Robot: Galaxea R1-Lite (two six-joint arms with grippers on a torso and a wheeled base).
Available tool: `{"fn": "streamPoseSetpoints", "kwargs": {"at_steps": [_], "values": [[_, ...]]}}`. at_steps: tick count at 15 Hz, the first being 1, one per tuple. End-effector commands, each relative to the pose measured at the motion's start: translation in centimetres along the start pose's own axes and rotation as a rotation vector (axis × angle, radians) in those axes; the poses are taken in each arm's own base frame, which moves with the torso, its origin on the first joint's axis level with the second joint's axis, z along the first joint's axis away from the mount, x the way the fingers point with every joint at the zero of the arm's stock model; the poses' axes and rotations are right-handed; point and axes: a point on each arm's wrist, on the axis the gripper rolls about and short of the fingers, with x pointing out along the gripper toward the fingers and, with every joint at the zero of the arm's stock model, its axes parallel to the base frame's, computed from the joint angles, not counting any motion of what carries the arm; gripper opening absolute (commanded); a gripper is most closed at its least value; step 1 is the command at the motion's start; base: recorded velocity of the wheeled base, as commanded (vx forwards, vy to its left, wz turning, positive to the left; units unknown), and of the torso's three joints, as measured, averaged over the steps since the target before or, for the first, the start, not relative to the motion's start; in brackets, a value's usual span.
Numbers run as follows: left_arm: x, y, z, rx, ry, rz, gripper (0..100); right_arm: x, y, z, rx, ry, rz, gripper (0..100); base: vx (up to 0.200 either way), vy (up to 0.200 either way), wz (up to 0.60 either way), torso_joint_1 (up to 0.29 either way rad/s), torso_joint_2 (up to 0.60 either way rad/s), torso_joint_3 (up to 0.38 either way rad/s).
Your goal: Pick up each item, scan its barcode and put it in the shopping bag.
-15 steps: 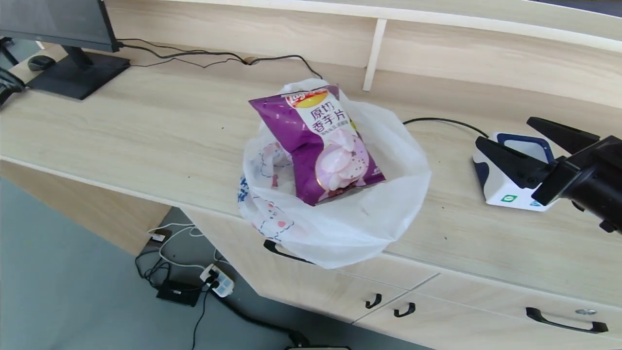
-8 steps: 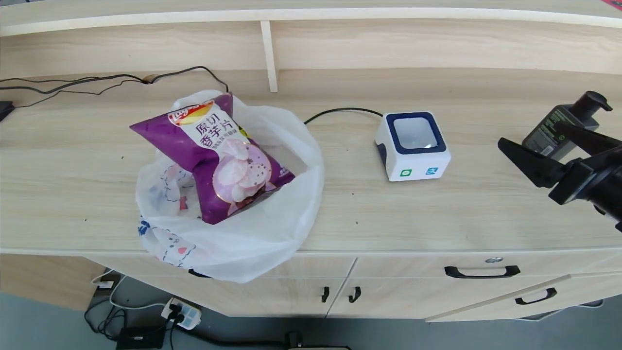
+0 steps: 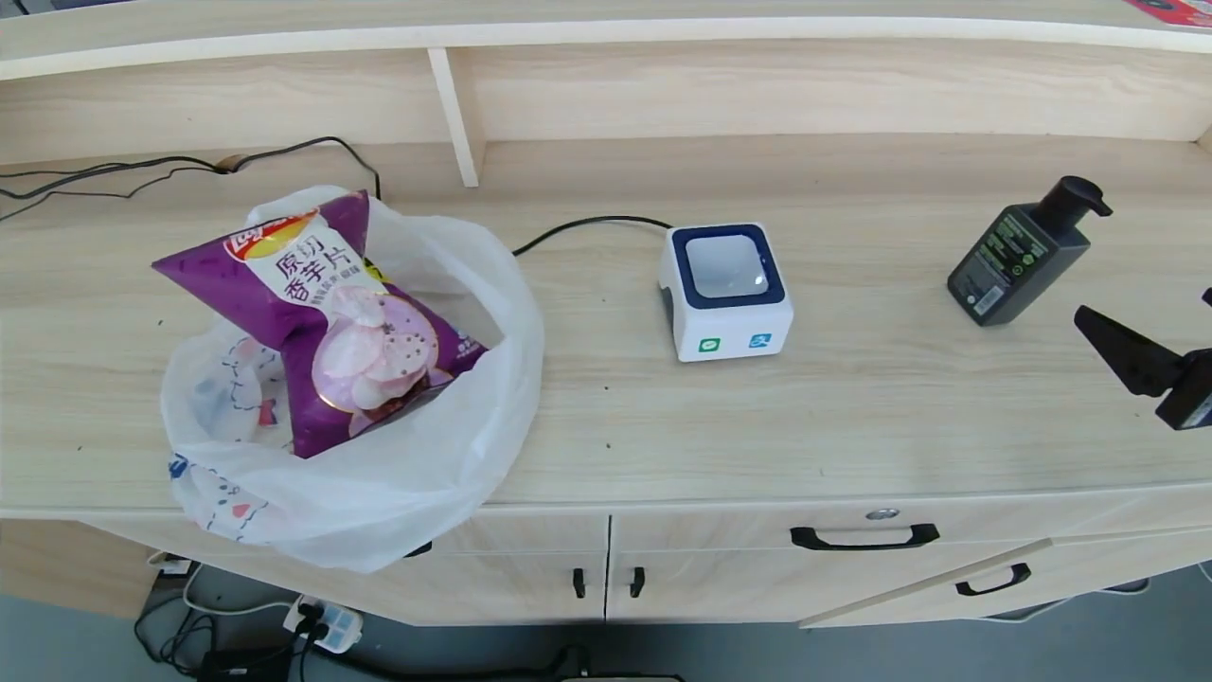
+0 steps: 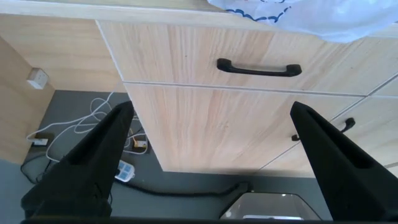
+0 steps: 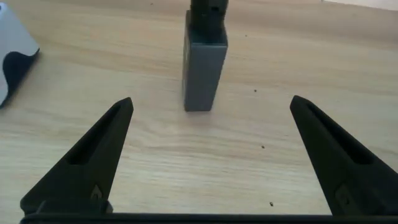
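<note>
On the counter (image 3: 852, 426), shopping bag (image 3: 459, 440) holds chips (image 3: 327, 317) (purple packet).

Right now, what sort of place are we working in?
Most likely a shop checkout counter, perhaps a mock-up: a barcode scanner sits on the wooden counter, a shopping bag holds a chip packet, and a pump bottle stands nearby.

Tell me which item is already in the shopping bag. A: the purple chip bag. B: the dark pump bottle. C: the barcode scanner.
A: the purple chip bag lies in the white shopping bag, while the dark pump bottle stands on the counter.
</note>
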Motion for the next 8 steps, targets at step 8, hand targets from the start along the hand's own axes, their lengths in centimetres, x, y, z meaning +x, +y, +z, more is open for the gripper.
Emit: {"fn": "streamPoseSetpoints", "kwargs": {"at_steps": [8], "values": [[0.0,0.0,0.0,-0.002,-0.001,0.000,100,8.0,0.8,-4.7,0.047,-0.135,0.068,100,0.000,-0.025,0.00,0.000,0.00,0.000]]}}
